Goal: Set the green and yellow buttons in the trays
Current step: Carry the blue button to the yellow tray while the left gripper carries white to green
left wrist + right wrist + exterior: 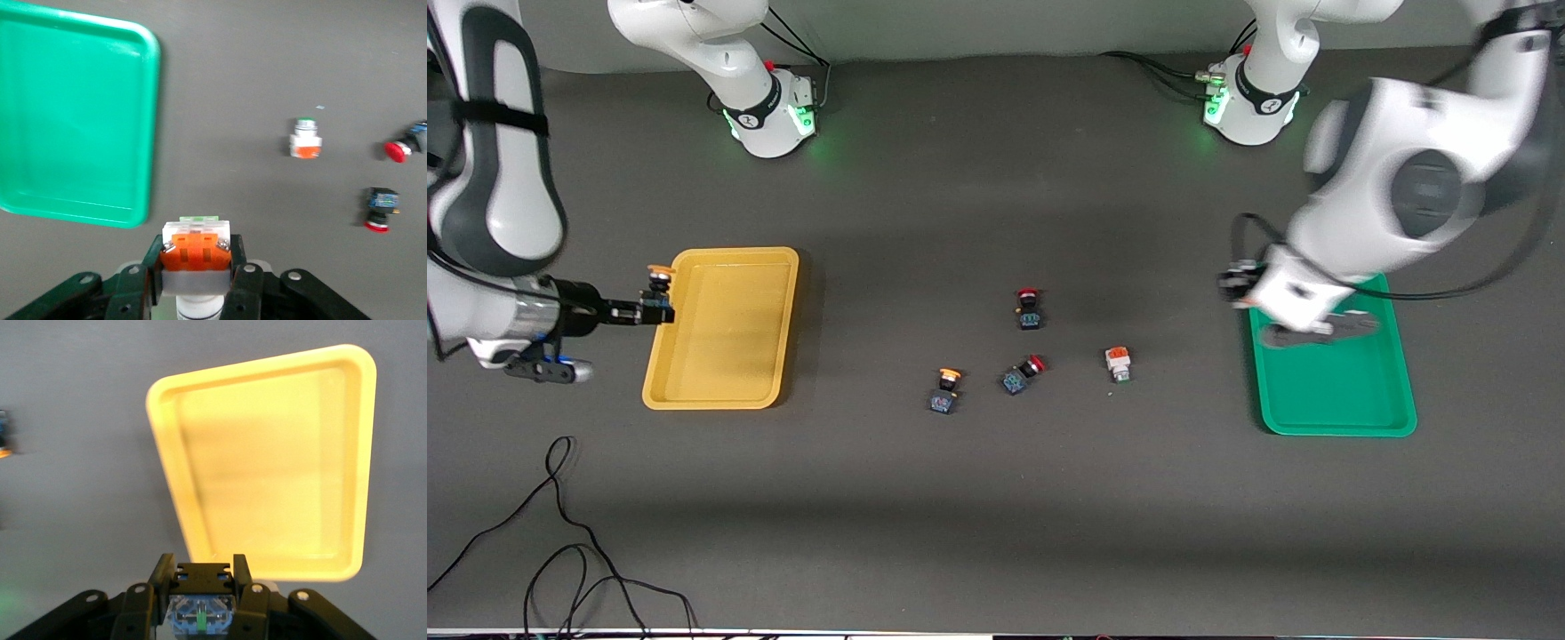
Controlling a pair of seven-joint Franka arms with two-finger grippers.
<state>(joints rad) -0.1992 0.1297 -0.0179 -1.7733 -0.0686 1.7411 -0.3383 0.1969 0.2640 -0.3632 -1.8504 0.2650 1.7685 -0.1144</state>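
Two trays sit on the counter (996, 498): one yellow tray (725, 329) and one green tray (1334, 391).

Six push-button switches show in all. Two are yellow-capped: one (945, 389) lies loose, one (660, 286) is held in the right gripper (654, 307). Two are white-bodied with orange blocks: one (1118, 364) lies loose, one (196, 250) is held in the left gripper (196, 280). Two are red-capped (1029, 308) (1023, 374), both loose.

Two arms work there, each with one gripper.
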